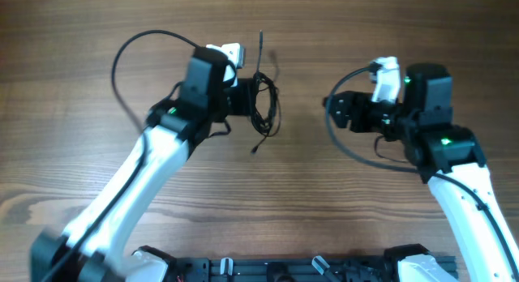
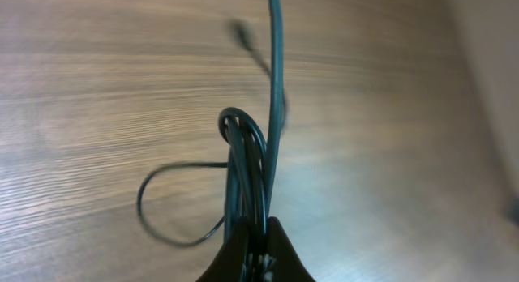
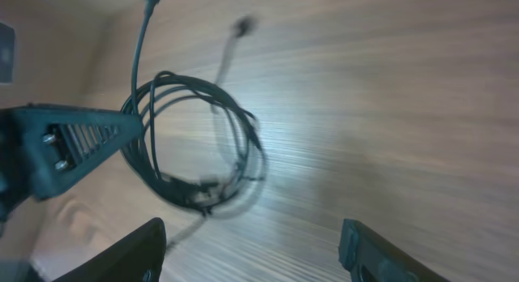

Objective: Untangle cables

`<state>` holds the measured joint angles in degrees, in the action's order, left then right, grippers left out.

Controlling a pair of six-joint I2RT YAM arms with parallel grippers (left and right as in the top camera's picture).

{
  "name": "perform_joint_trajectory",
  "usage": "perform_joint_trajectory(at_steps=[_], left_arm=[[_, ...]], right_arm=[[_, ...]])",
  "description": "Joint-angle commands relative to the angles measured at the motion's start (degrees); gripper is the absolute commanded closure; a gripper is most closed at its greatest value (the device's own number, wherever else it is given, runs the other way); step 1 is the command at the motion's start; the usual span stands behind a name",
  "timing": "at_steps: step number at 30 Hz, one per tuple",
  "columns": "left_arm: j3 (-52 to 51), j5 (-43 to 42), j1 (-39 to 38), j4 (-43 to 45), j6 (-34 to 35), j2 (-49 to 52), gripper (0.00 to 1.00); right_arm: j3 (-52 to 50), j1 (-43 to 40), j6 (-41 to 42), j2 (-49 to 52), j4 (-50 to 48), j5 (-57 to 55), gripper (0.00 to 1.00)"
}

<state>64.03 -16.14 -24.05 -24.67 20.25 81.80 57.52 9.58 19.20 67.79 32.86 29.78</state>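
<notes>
The cables (image 1: 265, 104) are a small coil of very thin black wires with loose strands, at the upper middle of the table. My left gripper (image 1: 246, 98) is shut on the coil's left side; in the left wrist view the jaws (image 2: 258, 233) pinch the strands (image 2: 247, 164), with one strand running straight up and a loop hanging left. My right gripper (image 1: 334, 108) is open and empty, well right of the coil. The right wrist view shows the coil (image 3: 195, 144) held by the left gripper (image 3: 122, 128), with my own open fingers (image 3: 255, 254) apart from it.
The table (image 1: 308, 193) is bare brown wood. A thick black arm cable (image 1: 122, 63) arcs behind the left arm, and another (image 1: 349, 148) loops by the right arm. The arm bases (image 1: 284, 270) sit at the front edge.
</notes>
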Motion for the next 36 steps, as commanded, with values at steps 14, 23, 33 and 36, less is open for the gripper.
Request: perform_joint_trajectory(at_steps=[14,23,33,36], left_arm=[[0.22,-19.45,6.78,-9.29,-3.06,-3.8,0.96],[0.22,-24.22,6.93,-9.4,-1.11,-3.8,0.96],[0.22,-48.92,18.64,-8.83,-2.03,-3.8,0.96],[0.22,-50.07,23.69,-8.9,-3.91,-3.98,0.96]], right_arm=[[1.51,17.55,14.27,11.58,-3.85,-0.55,0.41],[1.51,18.23,19.12,19.87,-4.81,-6.38,0.51],[0.98,13.88,27.02,25.92,-1.07,-15.52,0.6],[0.98,10.93,23.69,25.92,1.03,-15.65,0.6]])
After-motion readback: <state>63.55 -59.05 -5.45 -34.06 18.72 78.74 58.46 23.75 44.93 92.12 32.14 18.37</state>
